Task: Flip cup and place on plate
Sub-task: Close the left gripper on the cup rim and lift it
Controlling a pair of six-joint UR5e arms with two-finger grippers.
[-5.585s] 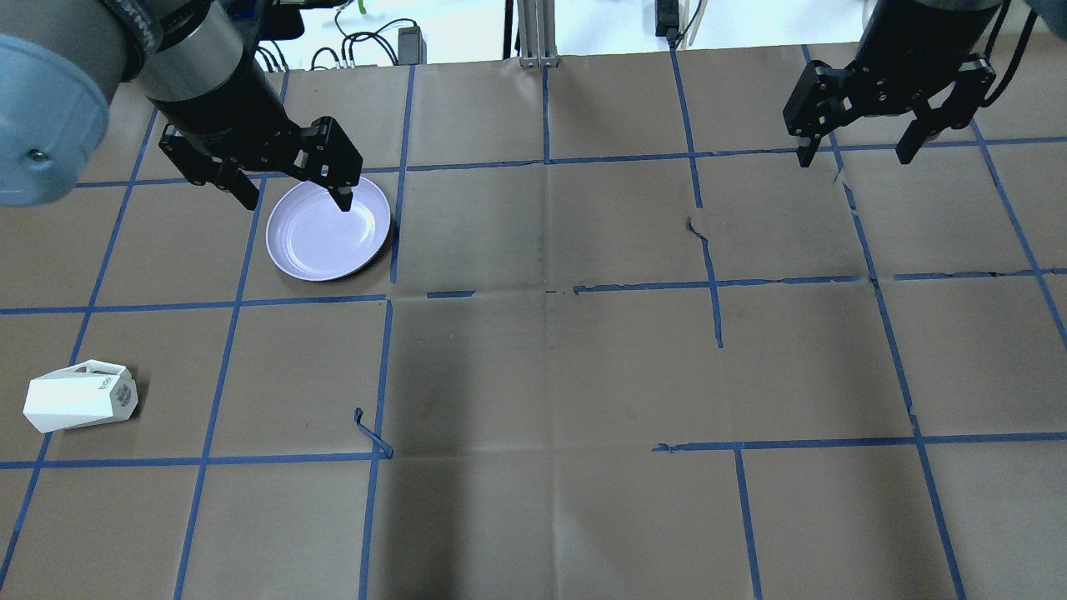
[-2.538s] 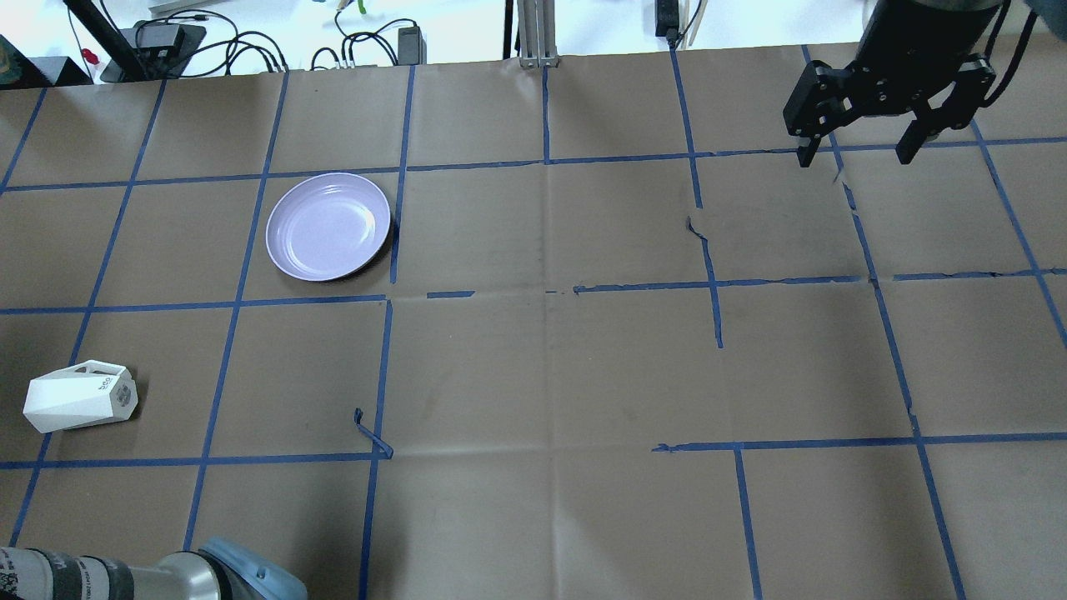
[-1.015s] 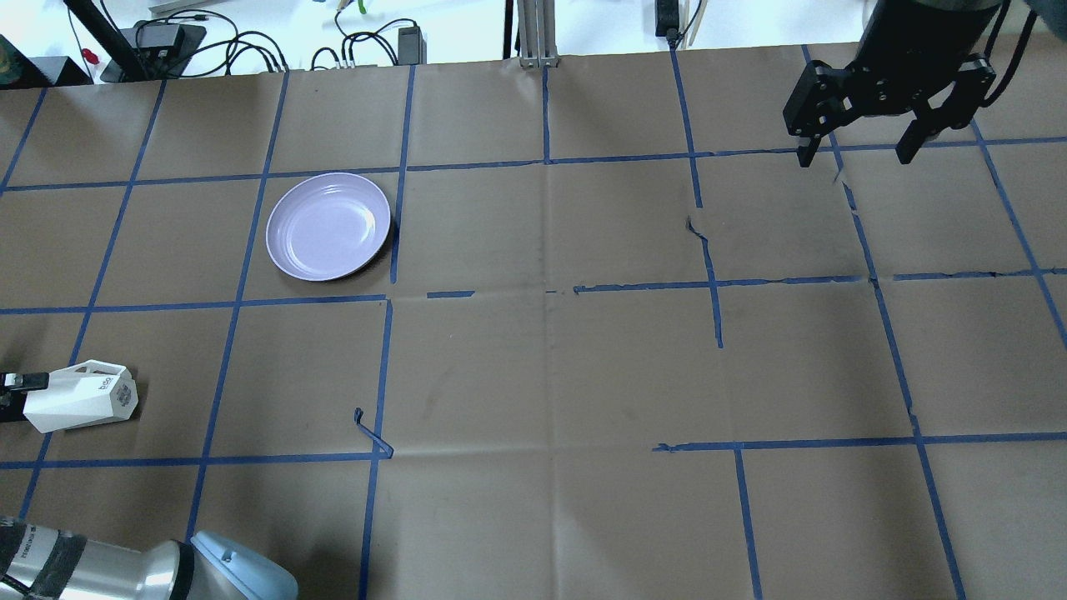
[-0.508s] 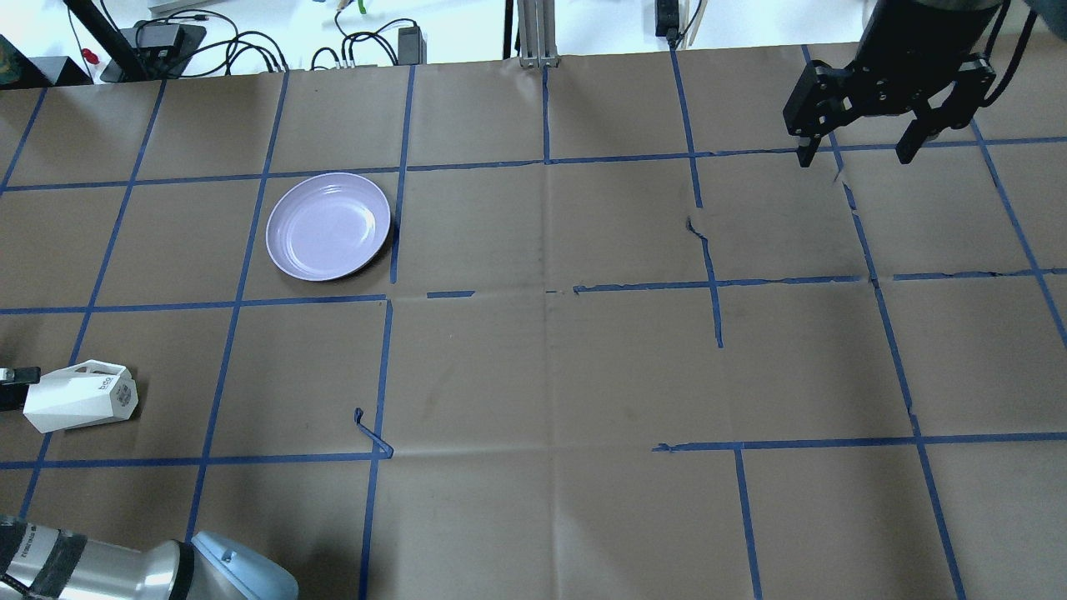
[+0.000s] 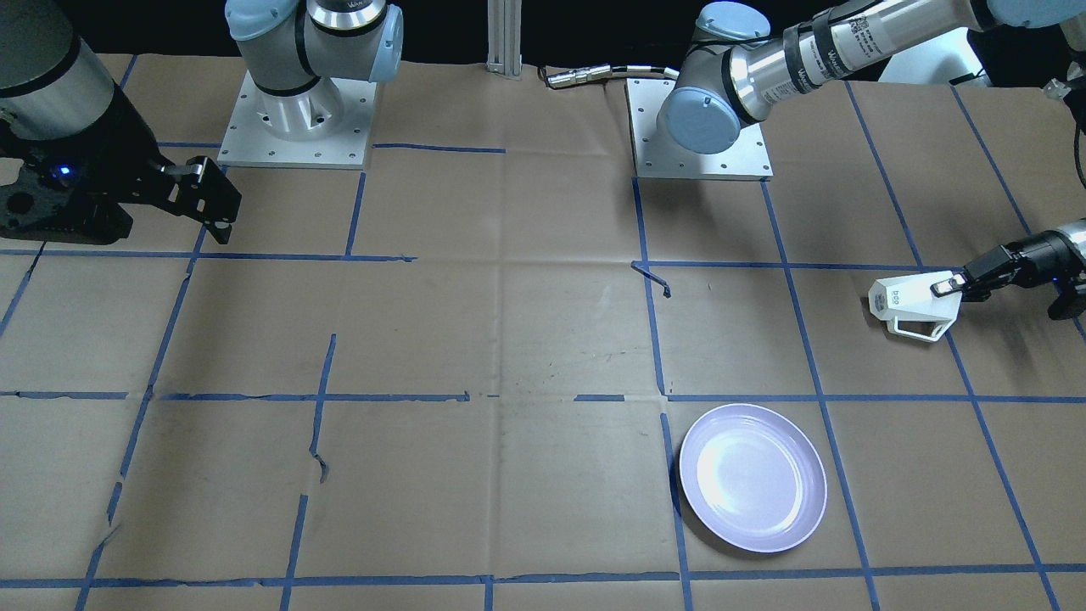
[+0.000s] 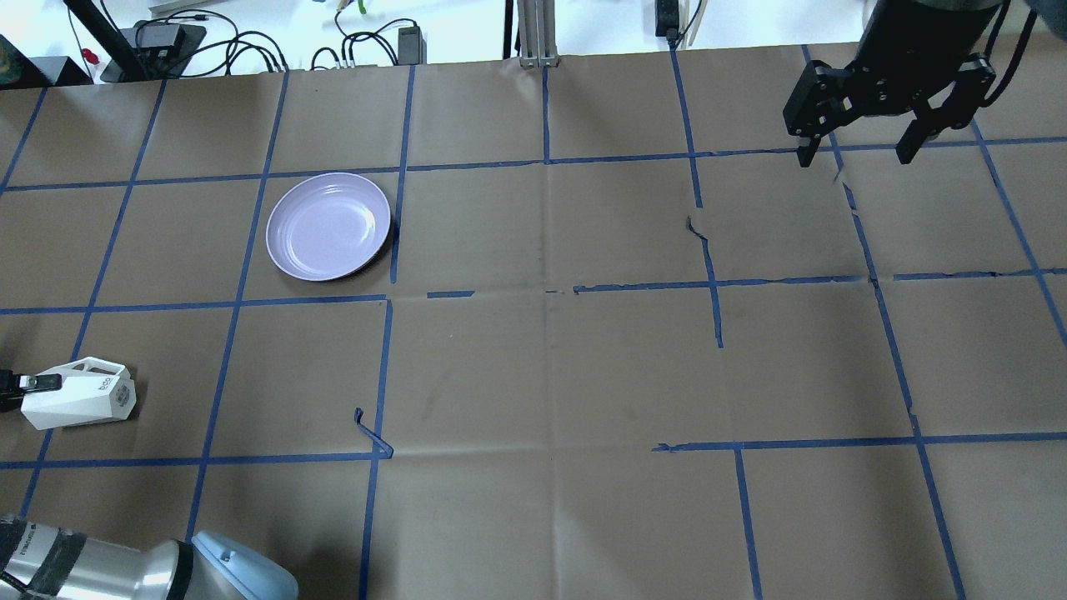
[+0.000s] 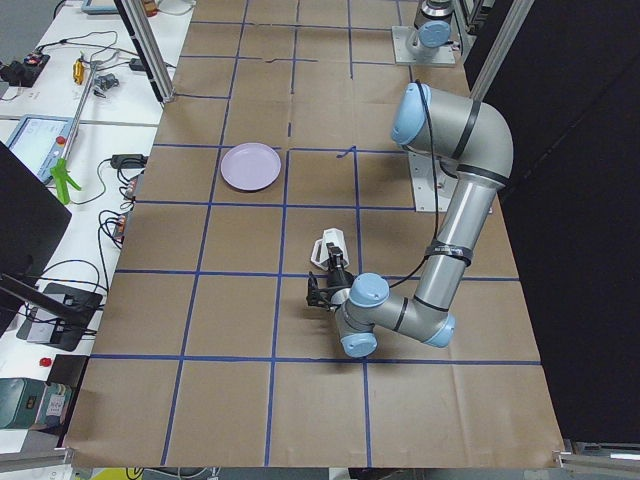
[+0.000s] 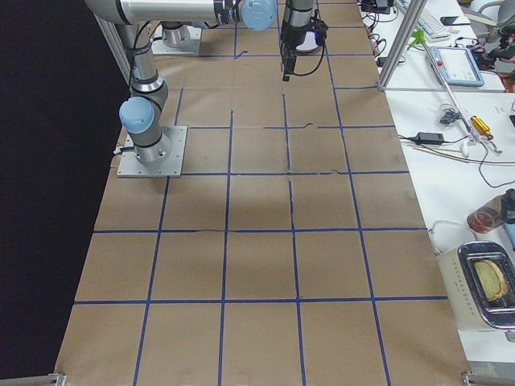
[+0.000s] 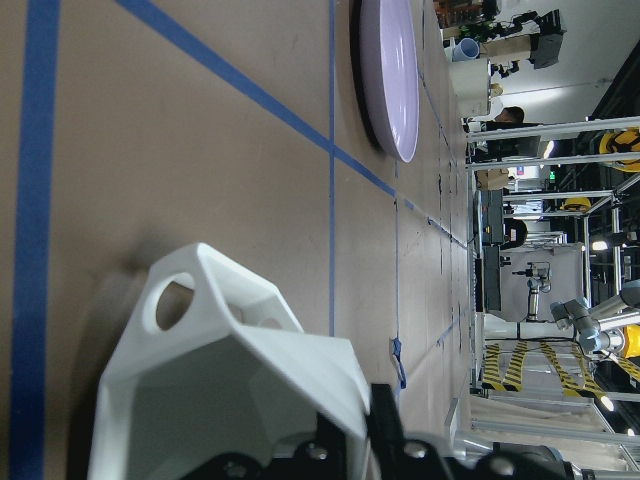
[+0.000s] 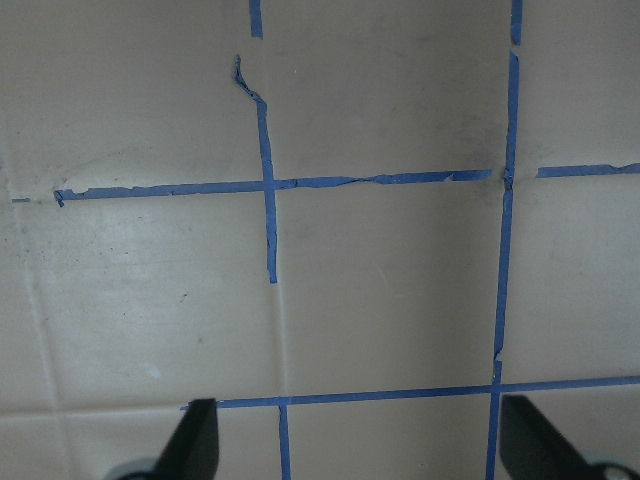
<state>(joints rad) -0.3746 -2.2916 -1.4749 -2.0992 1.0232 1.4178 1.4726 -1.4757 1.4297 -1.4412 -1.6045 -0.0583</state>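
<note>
The white faceted cup (image 6: 79,402) lies on its side near the table's left edge, rim toward that edge, handle on the far side; it also shows in the front view (image 5: 908,299) and close up in the left wrist view (image 9: 230,390). My left gripper (image 6: 33,385) comes in low from the left and is shut on the cup's rim wall, one finger (image 5: 948,287) lying on the outside. The lavender plate (image 6: 328,227) lies upright farther back and to the right, apart from the cup. My right gripper (image 6: 859,154) hangs open and empty over the far right.
Brown paper with a blue tape grid covers the table (image 6: 550,358). A loose curl of tape (image 6: 371,433) sticks up right of the cup. The left arm's wrist (image 6: 208,571) lies low at the near left corner. Cables and gear lie beyond the far edge.
The left arm left the plate, swung around low to the near left, and its fingers came in at the cup's rim. The cup has shifted slightly. The right arm has not moved.
</note>
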